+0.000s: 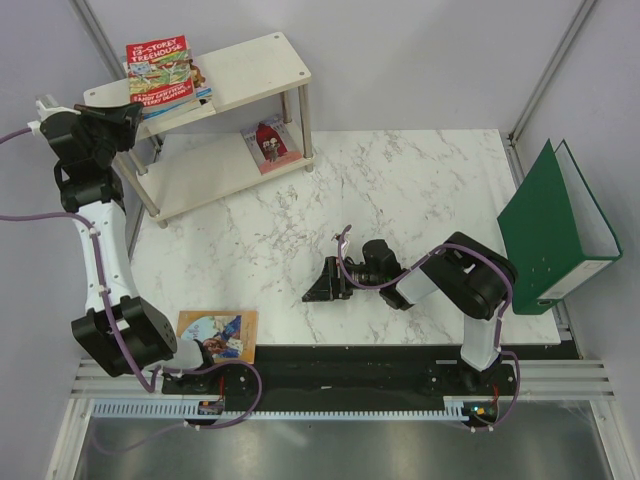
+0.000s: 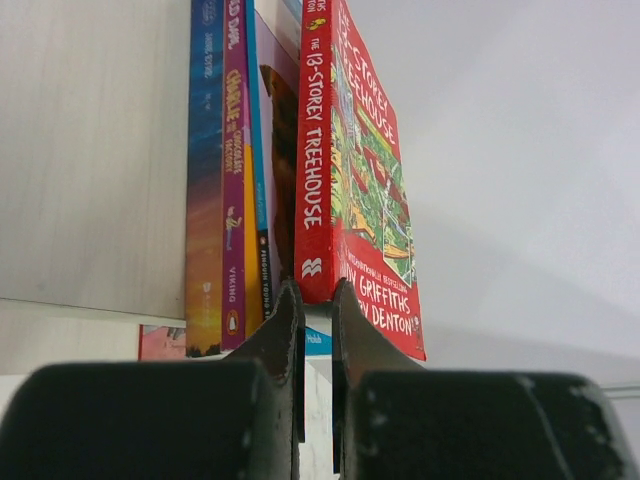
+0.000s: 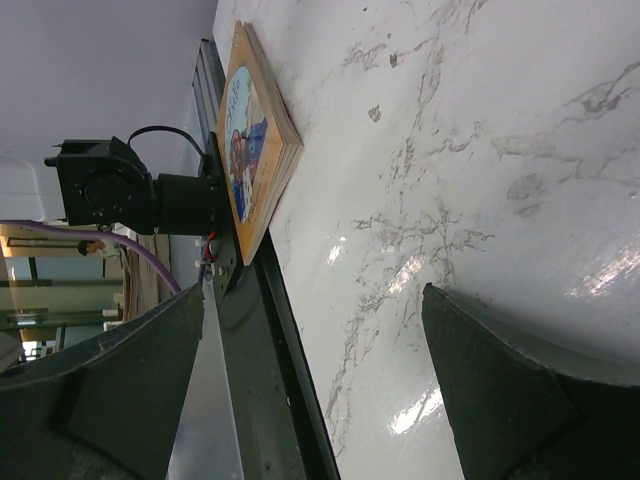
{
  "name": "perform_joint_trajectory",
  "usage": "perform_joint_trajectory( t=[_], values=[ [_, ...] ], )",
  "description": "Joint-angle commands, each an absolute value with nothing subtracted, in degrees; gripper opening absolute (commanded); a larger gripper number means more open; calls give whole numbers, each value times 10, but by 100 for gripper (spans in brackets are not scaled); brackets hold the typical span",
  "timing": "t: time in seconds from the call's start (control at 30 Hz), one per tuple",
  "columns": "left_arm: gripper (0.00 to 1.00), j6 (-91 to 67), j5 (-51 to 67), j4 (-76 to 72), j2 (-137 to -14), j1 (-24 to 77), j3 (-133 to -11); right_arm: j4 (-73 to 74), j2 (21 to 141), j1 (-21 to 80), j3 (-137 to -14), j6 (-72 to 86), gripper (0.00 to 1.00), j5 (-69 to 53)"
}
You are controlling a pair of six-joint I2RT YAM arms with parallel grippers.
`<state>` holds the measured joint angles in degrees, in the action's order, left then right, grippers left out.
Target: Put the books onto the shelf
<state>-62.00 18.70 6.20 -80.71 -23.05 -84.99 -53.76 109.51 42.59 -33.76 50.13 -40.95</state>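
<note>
Looks like the last loose one: orange-brown book [image 1: 228, 335], flat on the table [image 1: 400, 200] at the near-left edge, just beside the L arm's base. Lies left and a bit near of the R gripper [image 1: 318, 284], well apart, bare marble btwn. Long axis left-right, along the near edge.

R gripper low over the table, spread wide, holding nothing, mouth facing left toward the book. L gripper [image 1: 128, 118] up at the far-left shelf [image 1: 255, 62], so nearer of the two by far: R.

L fingers [image 2: 280, 340] drawn narrow, tips right at the edge of the red Treehouse [image 1: 158, 65], top of the stack on the upper board's left end. Pinching that edge or only touching it: can't tell. One more, a red-picture book [image 1: 268, 145], on the lower board.

From above: cover, layout and heading only. From the R wrist: the side-on look, thin edge turned toward the fingers, lying flat right at the table lip w/ a black rail [image 3: 240, 330] beyond. Prob. calls for sliding it off the lip or tipping it up before any pinch.

From the L wrist: spines under the Treehouse, blue Jane Eyre [image 2: 205, 200] and purple Charlie [image 2: 233, 180], hidden from above.
</note>
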Motion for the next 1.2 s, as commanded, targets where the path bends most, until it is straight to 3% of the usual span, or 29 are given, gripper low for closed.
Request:
perform_joint_trajectory(
  t=[0.0,0.07,0.2,0.3,0.7,0.87,0.9,1.0,1.17],
  values=[
    [2,-642,209,25,-775,-208,-850,-396,1151,431,-308,474,98,-377],
    [6,-637,205,25,-771,-198,-851,-396,1150,430,-308,475,98,-377],
    [30,-634,214,29,-762,-192,-846,-396,1150,431,-308,474,98,-377],
    [42,-625,207,35,-748,-192,-833,-396,1151,430,-308,474,98,-377],
    [46,-614,199,40,-751,-193,-832,-396,1152,430,-308,474,98,-378],
    [38,-613,211,38,-759,-192,-839,-396,1155,430,-309,475,98,-379],
    [30,-612,210,38,-760,-193,-839,-397,1154,431,-309,475,98,-379],
    [20,-607,209,37,-758,-193,-837,-397,1155,430,-309,475,98,-380],
    [9,-614,200,33,-751,-193,-826,-398,1156,430,-309,475,98,-381]
  ],
)
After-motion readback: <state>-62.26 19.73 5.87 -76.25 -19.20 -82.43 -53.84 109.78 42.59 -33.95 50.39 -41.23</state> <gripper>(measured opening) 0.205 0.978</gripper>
